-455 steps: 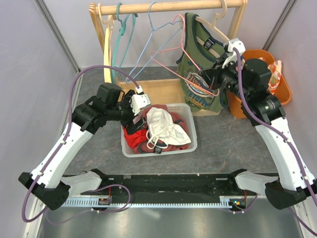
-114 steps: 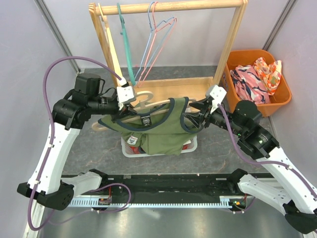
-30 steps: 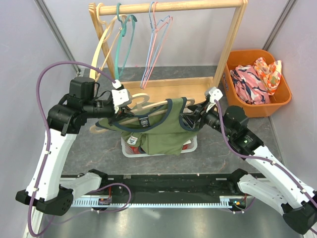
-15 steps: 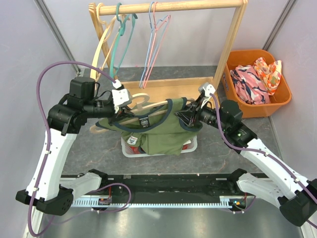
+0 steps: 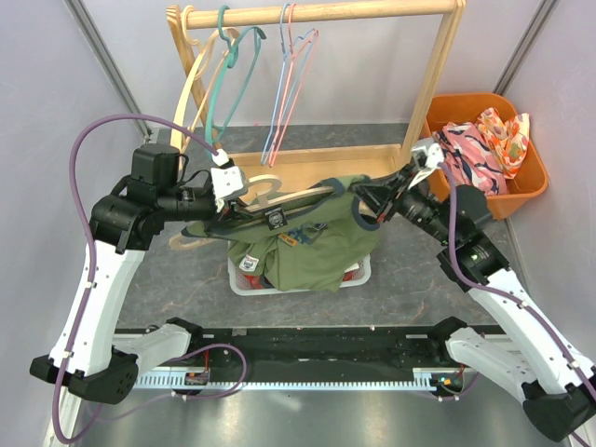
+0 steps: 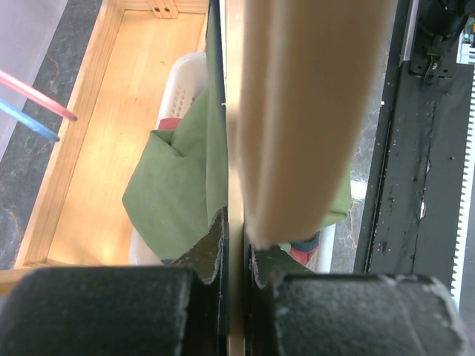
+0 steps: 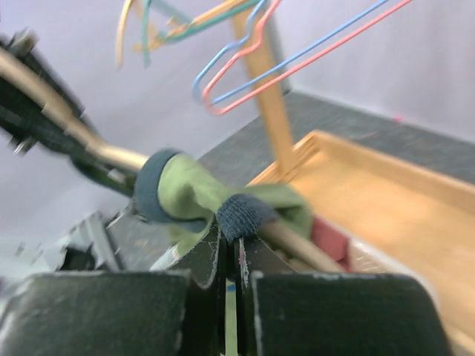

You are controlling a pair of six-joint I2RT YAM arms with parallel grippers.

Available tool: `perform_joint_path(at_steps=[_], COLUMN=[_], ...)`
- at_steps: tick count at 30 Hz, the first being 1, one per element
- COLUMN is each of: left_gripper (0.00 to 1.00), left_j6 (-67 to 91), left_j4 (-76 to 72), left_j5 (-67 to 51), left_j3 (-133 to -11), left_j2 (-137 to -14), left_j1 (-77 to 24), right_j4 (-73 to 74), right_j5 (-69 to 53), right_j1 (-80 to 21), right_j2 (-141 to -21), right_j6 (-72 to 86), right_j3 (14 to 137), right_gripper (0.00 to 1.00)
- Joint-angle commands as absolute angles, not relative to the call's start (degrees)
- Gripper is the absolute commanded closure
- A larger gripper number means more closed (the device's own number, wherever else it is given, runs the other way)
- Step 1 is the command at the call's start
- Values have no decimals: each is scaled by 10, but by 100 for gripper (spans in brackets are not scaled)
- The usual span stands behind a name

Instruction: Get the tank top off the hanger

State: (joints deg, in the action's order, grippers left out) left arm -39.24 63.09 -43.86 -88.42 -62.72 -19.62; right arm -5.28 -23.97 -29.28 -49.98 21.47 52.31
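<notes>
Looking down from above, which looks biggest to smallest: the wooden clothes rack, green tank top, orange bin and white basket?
1. wooden clothes rack, clearly largest.
2. green tank top and orange bin: about alike, too close to rank.
3. white basket, but the top hides most of it, so unsure.

The right claw [image 7: 231, 252] sits at the bottom of the frame. Its two black fingers are pressed together on a fold of dark blue trim [image 7: 245, 211] that edges the green tank top [image 7: 189, 194]. The fabric bunches just above the fingertips, and another loop of the trim curls round its left side. A wooden hanger [image 7: 111, 154] runs from the upper left down into the bunched cloth, and its arm reappears right of the claw. Beyond, blue and pink wire hangers [image 7: 297, 63] hang beside a wooden rack post [image 7: 269, 111]. The rack's pale wooden base [image 7: 393, 196] lies on the dark grey counter [image 7: 371, 122]. Red cloth [image 7: 326, 231] shows beside the hanger arm. The left edge is blurred.
</notes>
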Motion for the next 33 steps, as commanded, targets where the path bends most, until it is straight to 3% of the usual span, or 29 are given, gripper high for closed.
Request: perform_joint_path(at_steps=[1, 6, 14, 22, 23, 24, 26, 27, 28, 33], left_gripper=[98, 98, 98, 98, 98, 98, 98, 98, 98, 98], left_j6=[-387, -387, -388, -390, -390, -391, -390, -399, -402, -411], left_j4=[612, 613, 613, 620, 622, 621, 626, 631, 639, 640], left_j5=[-446, -442, -443, -447, -449, -449, -449, -457, -460, -420], left_j3=[-889, -884, -889, -901, -903, -910, -918, -930, -936, -927], left_j2=[-615, -610, -609, -610, -609, -612, -615, -618, -624, -620], left_j1=[-193, -194, -193, -193, -193, -193, -192, -191, -188, -171], right_j4=[-14, 76, 141, 125, 107, 99, 83, 77, 75, 128], right_j5=[-129, -8, 74, -38, -99, -125, -179, -204, -210, -120], right_j1=[-252, -225, -220, -220, -221, -223, -246, -260, -276, -312], right_j2=[-495, -521, -550, -570, -568, -569, -573, -577, -579, -555], right_j6=[227, 202, 171, 154, 142, 135, 108, 94, 81, -35], right_j3=[555, 567, 570, 563, 560, 562, 566, 569, 575, 610], right_gripper=[100, 100, 100, 100, 96, 81, 65, 42, 31, 10])
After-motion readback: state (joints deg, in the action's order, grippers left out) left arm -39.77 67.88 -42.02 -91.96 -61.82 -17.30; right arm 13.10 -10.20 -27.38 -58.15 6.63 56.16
